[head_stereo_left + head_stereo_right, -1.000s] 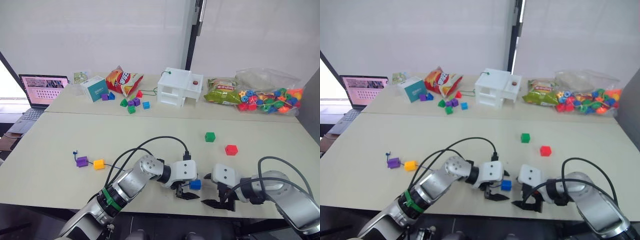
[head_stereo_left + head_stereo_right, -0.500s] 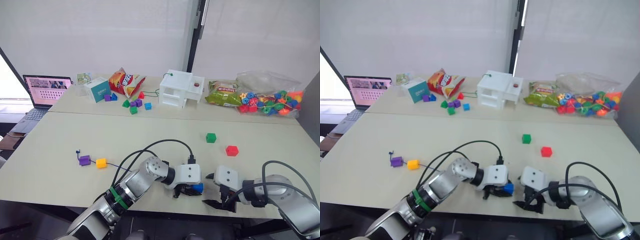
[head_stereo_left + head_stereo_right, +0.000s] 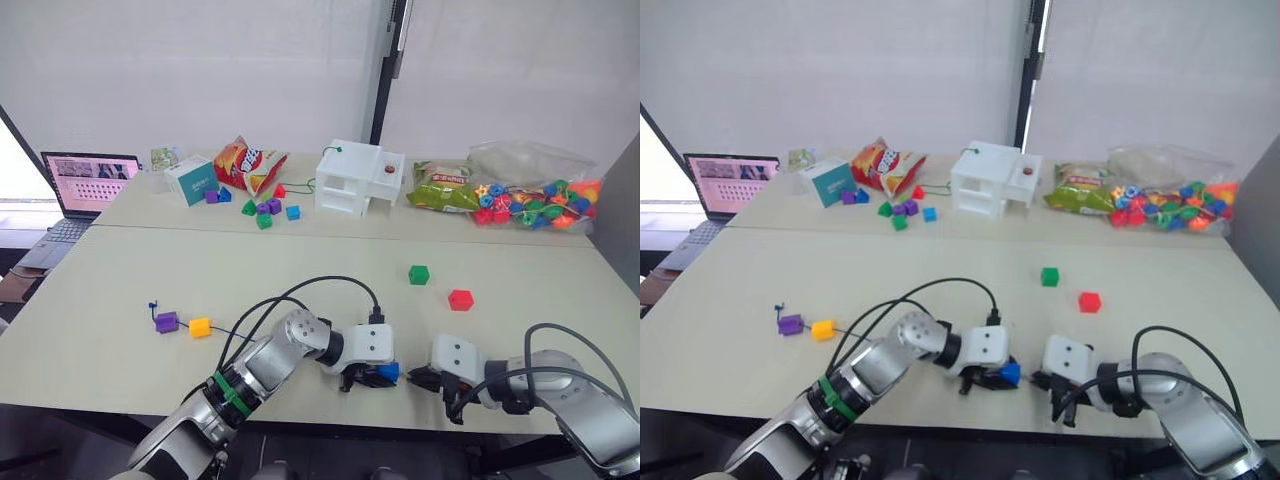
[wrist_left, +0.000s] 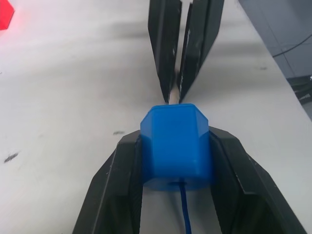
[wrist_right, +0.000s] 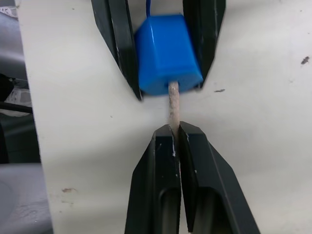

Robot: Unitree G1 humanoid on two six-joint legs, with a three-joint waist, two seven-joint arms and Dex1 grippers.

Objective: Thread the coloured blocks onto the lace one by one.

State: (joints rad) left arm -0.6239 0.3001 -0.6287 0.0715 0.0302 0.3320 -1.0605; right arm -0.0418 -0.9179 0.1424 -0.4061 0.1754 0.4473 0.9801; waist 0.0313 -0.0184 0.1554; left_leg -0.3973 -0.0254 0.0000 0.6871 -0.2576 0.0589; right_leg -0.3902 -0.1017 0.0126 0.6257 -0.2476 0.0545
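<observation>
My left gripper [image 4: 175, 137] is shut on the blue block [image 4: 175, 148] near the table's front edge. The dark-blue lace [image 4: 184, 210] runs into the block, and its pale tip [image 5: 172, 103] sticks out the other side. My right gripper [image 5: 176, 129] is shut on that tip, facing the left gripper [image 3: 381, 375] closely. Farther left on the lace sit the purple block [image 3: 167, 322] and the yellow-orange block [image 3: 200, 327]. The green block [image 3: 419, 274] and red block [image 3: 461, 299] lie loose on the table, to the right of centre.
On the far table stand a laptop [image 3: 88, 180], a teal box [image 3: 193, 178], a chip bag [image 3: 248, 160], a white box [image 3: 358, 176], a green snack bag [image 3: 445, 185] and a clear bag of beads [image 3: 530, 195]. Several small blocks [image 3: 265, 208] lie there too.
My left gripper has closed on the blue block. My right gripper has closed on the lace's tip.
</observation>
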